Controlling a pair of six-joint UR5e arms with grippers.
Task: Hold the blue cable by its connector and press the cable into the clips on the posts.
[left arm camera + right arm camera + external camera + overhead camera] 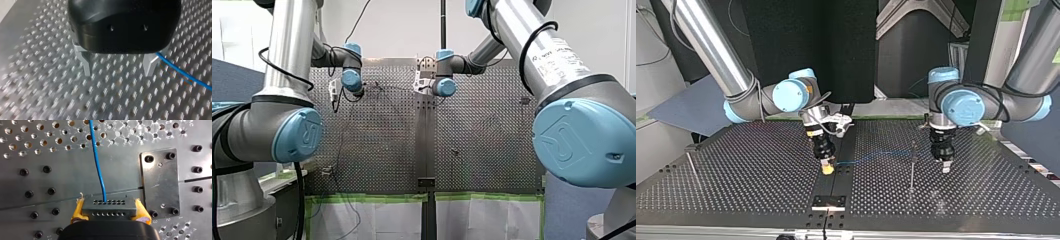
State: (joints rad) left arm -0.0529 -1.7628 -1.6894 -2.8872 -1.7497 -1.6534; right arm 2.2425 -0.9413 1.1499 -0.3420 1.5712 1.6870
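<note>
Right wrist view is showing my right hand [109, 205] clamping the dark connector [110, 209] between its yellow pads [143, 213], the blue cable [97, 162] running ahead across the table [50, 180]. My left hand [118, 73] is hanging spread wide, gripping nothing, the cable passing just beside one finger.

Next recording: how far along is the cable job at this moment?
Done: my right gripper grips the connector, the blue cable leading out of it. In hand: the cable stretches toward a post; my left gripper hangs open beside it, not holding it. Left: I cannot tell whether the cable is seated on that post, and the other post has no cable near it.
</note>
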